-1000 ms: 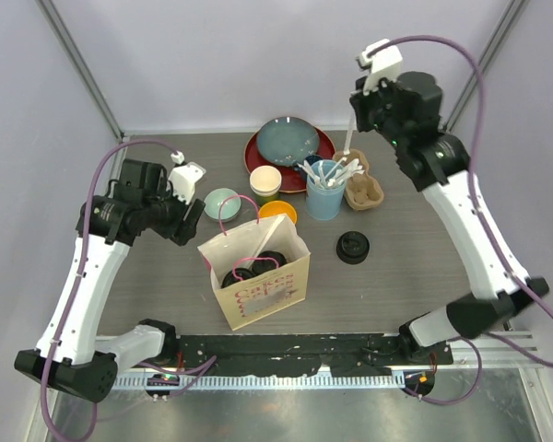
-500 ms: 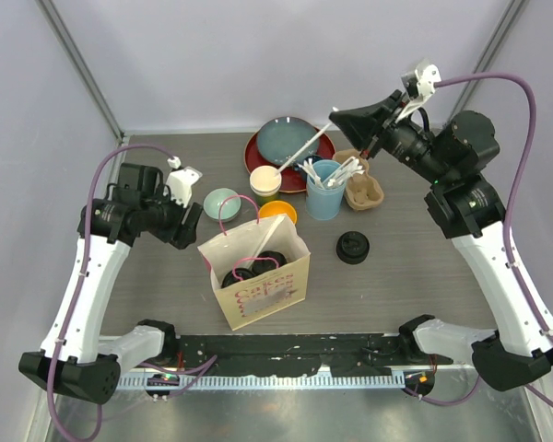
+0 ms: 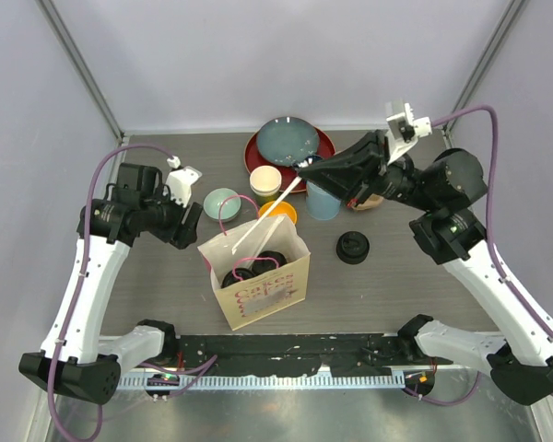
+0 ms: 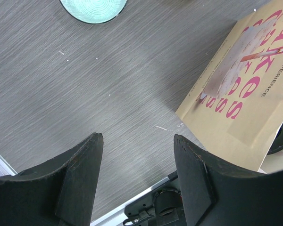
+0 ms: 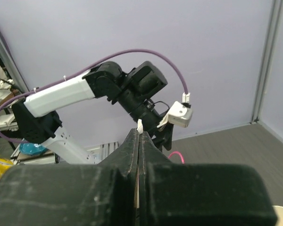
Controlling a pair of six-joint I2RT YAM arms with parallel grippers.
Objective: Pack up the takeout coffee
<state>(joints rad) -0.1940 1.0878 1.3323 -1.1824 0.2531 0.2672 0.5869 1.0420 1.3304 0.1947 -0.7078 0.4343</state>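
A tan paper bag (image 3: 263, 293) with pink handles stands open at the table's middle. Two black lids (image 3: 271, 261) show inside it, on what look like the two coffee cups; the cups' green walls are hidden. My right gripper (image 3: 306, 175) is shut on a long white utensil (image 3: 258, 224) that slants down towards the bag's mouth; its tip (image 5: 140, 126) sticks out past the closed fingers. My left gripper (image 3: 188, 222) is open and empty, just left of the bag (image 4: 236, 80), above bare table, in the left wrist view (image 4: 138, 137).
Behind the bag stand an open unlidded paper cup (image 3: 265, 181), an orange bowl (image 3: 279, 211), a mint bowl (image 3: 220, 201), a red plate with a grey plate on it (image 3: 288, 143), the light-blue utensil cup (image 3: 323, 203) and a cardboard cup carrier (image 3: 371, 195). A loose black lid lies right of the bag.
My right arm has swung up and left from above the blue cup, carrying the white utensil towards the bag. The left arm has barely moved.
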